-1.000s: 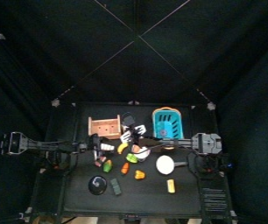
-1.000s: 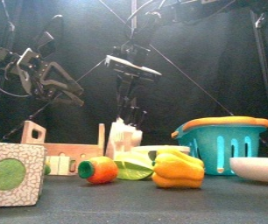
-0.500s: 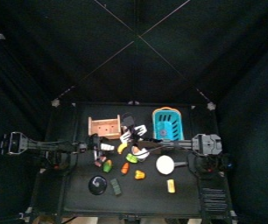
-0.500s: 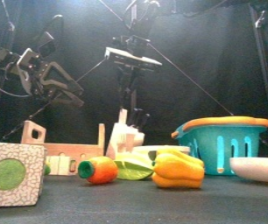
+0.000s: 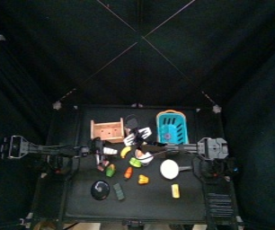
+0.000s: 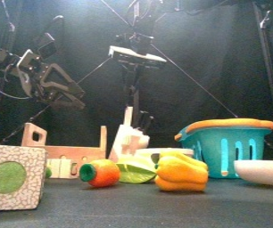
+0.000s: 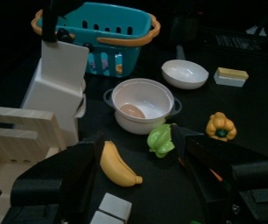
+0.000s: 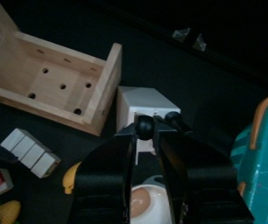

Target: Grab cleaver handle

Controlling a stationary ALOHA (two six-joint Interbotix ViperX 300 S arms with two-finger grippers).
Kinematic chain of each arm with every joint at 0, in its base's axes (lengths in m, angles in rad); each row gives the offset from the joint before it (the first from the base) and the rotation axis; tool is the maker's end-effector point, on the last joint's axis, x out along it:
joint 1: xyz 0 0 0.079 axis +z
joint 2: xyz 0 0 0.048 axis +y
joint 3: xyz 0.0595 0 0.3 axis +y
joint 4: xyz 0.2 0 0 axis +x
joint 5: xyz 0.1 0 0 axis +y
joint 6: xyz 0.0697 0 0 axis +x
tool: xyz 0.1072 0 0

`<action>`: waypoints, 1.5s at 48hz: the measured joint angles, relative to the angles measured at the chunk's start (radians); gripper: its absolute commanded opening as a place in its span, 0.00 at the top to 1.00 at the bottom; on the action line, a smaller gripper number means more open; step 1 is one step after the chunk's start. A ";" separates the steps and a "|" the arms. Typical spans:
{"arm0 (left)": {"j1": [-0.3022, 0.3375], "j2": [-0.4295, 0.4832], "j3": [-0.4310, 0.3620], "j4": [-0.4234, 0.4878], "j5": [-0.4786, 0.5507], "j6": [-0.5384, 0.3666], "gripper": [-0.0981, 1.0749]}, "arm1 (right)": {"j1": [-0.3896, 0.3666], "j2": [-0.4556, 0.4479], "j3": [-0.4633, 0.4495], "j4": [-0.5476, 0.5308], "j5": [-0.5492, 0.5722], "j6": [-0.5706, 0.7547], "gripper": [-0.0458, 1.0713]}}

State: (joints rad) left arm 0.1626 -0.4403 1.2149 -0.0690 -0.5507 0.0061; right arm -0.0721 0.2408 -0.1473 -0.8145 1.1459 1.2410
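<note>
The cleaver has a broad white blade and a black handle. My right gripper is shut on the handle and holds the cleaver blade-down above the table, beside the wooden rack. In the front view the blade hangs upright under the right gripper. In the top view the cleaver is at the table's middle. My left gripper is open and empty, raised at the left over a banana.
A teal basket stands right of the cleaver. A white pot, a white bowl, a yellow pepper, a green star fruit, an orange vegetable and a cube with a green circle lie around the front.
My right gripper has risen with the cleaver, so the white blade hangs higher than a second ago. The left arm has not moved.
</note>
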 measured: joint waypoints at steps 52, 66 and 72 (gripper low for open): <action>0.005 0.000 0.006 -0.002 0.000 0.000 0.10 | 0.164 -0.101 0.104 -0.206 0.055 0.037 0.42; 0.009 0.000 0.006 -0.002 0.000 0.000 0.10 | 0.196 -0.137 0.107 -0.225 0.069 0.037 0.42; 0.009 0.000 0.006 -0.002 0.000 0.000 0.10 | 0.199 -0.138 0.107 -0.227 0.069 0.038 0.42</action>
State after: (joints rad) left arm 0.1718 -0.4403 1.2210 -0.0706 -0.5507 0.0061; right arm 0.1273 0.1028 -0.0399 -1.0416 1.2149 1.2793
